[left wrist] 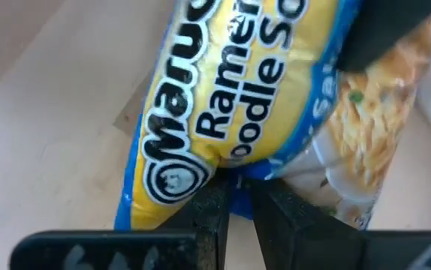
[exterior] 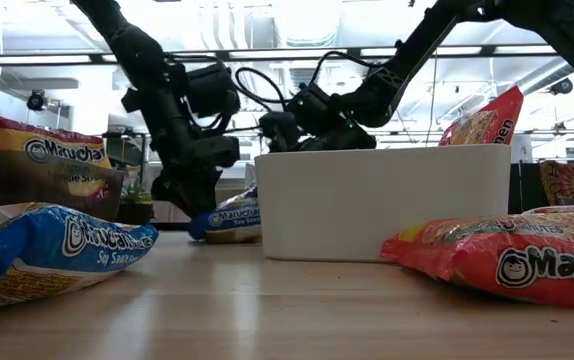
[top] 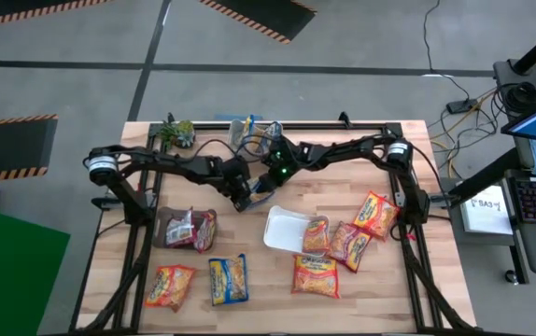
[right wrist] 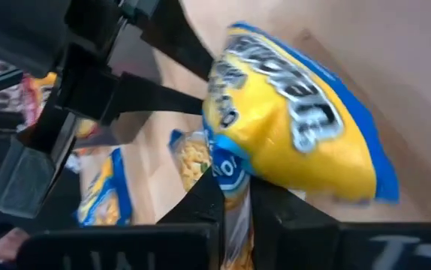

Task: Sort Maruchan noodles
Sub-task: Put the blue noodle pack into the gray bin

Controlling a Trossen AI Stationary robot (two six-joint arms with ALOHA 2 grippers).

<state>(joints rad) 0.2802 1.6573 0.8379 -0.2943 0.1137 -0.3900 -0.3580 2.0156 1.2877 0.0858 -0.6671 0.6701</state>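
A blue-and-yellow packet [left wrist: 230,112] is being held between both arms near the table's middle, just beside the white tray [top: 282,229] and low over the wood. The left gripper [left wrist: 234,202] is clenched on 1 long side of it; the right gripper [right wrist: 234,199] is clenched on the opposite side, so the packet is being pinched at the middle of both long sides.

Handling, judged: light, crinkly, slippery film over a brittle noodle block; the flat end seam is the safest hold, since squeezing the middle is likely to crack the noodles. The film is bulging between the 2 pinches.

The long axis is being kept roughly across the line between the 2 grippers, the printed face tilted up toward the wrist cameras; exact tilt cannot be told.

Other packets [top: 315,275] are lying flat, scattered across the front half of the table [top: 380,299].
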